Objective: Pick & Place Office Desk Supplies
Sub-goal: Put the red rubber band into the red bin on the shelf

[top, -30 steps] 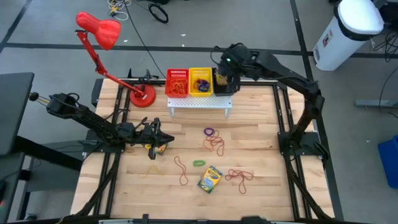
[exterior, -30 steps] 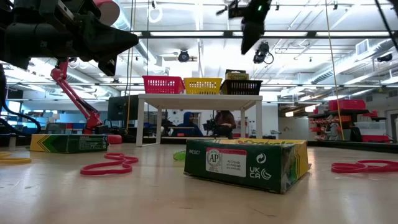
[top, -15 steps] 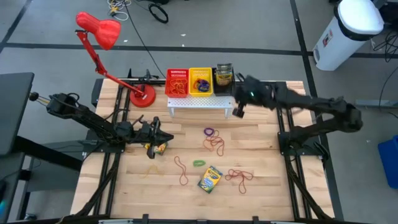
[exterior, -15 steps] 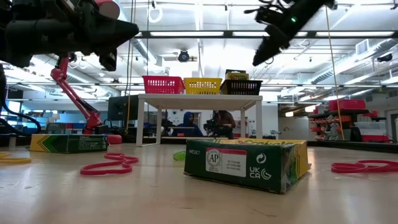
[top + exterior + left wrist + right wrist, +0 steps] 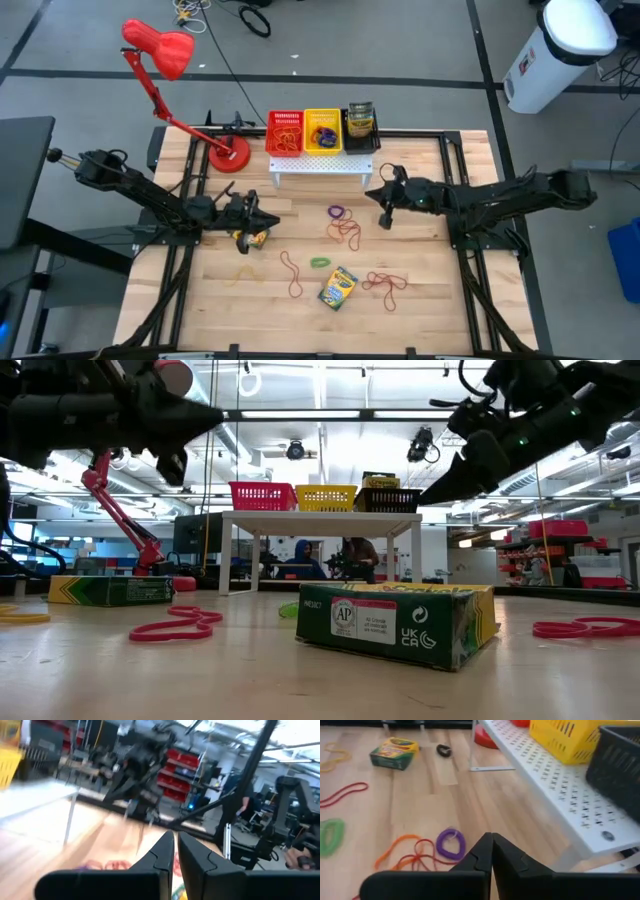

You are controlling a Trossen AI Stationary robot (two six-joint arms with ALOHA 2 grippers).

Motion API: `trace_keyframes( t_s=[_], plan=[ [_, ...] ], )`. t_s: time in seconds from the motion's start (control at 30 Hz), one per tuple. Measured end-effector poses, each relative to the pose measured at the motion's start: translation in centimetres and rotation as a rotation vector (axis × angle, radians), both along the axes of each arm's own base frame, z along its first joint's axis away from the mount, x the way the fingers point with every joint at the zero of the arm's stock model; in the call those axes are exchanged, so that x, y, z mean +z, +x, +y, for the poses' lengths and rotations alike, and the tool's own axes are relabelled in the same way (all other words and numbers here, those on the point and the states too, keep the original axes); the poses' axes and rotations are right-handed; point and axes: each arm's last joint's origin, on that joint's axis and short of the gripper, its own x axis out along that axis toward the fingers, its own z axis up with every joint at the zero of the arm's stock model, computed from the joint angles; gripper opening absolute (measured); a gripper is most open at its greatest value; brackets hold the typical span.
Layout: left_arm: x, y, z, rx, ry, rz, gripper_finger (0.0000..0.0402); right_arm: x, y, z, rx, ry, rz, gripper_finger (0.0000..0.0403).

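Note:
One crayon box (image 5: 338, 288) lies flat on the table near the front. Another (image 5: 256, 238) lies under my left gripper (image 5: 264, 221), which hangs shut above it. A third box (image 5: 360, 119) stands in the black basket. Loose rubber bands lie mid-table: purple (image 5: 336, 211), an orange-red tangle (image 5: 346, 232), green (image 5: 319, 262) and red (image 5: 385, 284). My right gripper (image 5: 385, 218) hovers shut above the table, just right of the purple band (image 5: 451, 842), with nothing between its fingers.
A white perforated rack (image 5: 320, 165) at the table's far side carries a red (image 5: 284, 131), a yellow (image 5: 323, 130) and a black basket (image 5: 374, 140). The red desk lamp's base (image 5: 230, 155) stands left of the rack. Bare wood lies to the right of my right gripper.
My right gripper has left the spot above the black basket and swung toward the table's near edge and down, ending low beside the purple band. The crayon box stays in the black basket.

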Motion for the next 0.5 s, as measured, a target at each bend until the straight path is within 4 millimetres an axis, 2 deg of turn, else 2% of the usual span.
trace_keyframes(
  t_s=[0.1,0.27,0.5],
  plan=[
    [-0.7,0.1,0.2,0.015,-0.030,0.069,0.0029,-0.3,-0.1,0.4,0.022,0.030,-0.016,0.0024],
    [-2.3,0.8,0.1,0.052,0.033,0.290,0.0029,-0.8,0.7,1.9,0.100,0.117,-0.043,0.0028],
    [-3.3,3.1,-0.5,0.049,0.131,0.466,0.0029,-3.7,1.7,4.4,0.076,0.194,0.086,0.0038]
  ],
)
